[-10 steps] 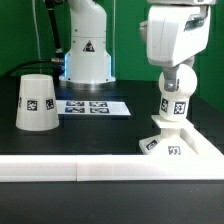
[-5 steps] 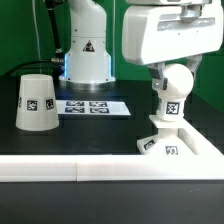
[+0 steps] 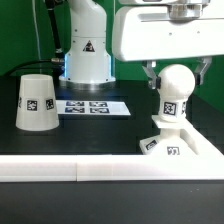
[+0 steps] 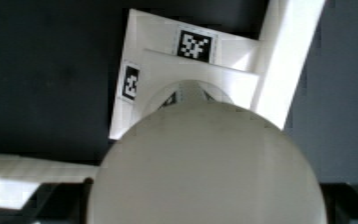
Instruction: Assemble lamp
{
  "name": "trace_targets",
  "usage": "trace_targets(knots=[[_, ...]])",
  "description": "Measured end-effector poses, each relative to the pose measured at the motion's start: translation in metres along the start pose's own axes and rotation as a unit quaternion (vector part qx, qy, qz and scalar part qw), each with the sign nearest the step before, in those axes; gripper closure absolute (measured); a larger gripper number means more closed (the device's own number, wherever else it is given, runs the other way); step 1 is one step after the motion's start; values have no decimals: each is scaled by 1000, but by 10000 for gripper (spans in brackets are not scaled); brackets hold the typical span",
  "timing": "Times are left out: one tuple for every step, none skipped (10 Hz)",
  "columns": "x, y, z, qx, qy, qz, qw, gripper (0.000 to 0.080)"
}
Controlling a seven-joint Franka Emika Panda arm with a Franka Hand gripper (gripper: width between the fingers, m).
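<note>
And there it was: the bulb (image 3: 174,97) stood upright on the base (image 3: 163,142), round head on top and tagged neck planted in the base's upper face. The pair sat in the table's (image 3: 115,135) near corner on the exterior view's right, with the base right by the white rail (image 3: 80,170) that ran along the near edge.

Straight above hung the gripper (image 3: 177,82), spread wide. One of its fingers (image 3: 151,76) came down on each side of the bulb's head, and both pressed against it. The head was pinched as the bulb stood on the base.

Over toward the table's edge on the exterior view's left, the shade (image 3: 36,102) rested with its wide end down and narrow end up. Two black-and-white tags faced the camera, and the shade was well apart from the base and bulb.

Between them, farther back toward the middle of the table, the marker board (image 3: 92,106) lay flat. It lay just in front of the arm's pedestal (image 3: 88,50) at the far edge.

From the wrist camera, the bulb's rounded head loomed huge and blurred and filled most of the picture. Beyond it lay the angular base with two tags (image 4: 195,43) showing, and bare black table lay beside it.
</note>
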State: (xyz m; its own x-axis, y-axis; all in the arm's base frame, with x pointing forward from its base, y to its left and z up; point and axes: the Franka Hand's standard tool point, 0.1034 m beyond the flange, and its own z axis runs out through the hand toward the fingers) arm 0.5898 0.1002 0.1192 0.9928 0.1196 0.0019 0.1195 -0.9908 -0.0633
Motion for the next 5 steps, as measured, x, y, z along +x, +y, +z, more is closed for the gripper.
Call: trace_targets(knots=[[0,0,0,0,0,34,999,220],[0,0,0,0,0,64,998,220],[0,-1,0,2,3,108,994,220],[-2,0,1,5,8,180,984,220],[-3,-1,1,6,7,231,973,220]])
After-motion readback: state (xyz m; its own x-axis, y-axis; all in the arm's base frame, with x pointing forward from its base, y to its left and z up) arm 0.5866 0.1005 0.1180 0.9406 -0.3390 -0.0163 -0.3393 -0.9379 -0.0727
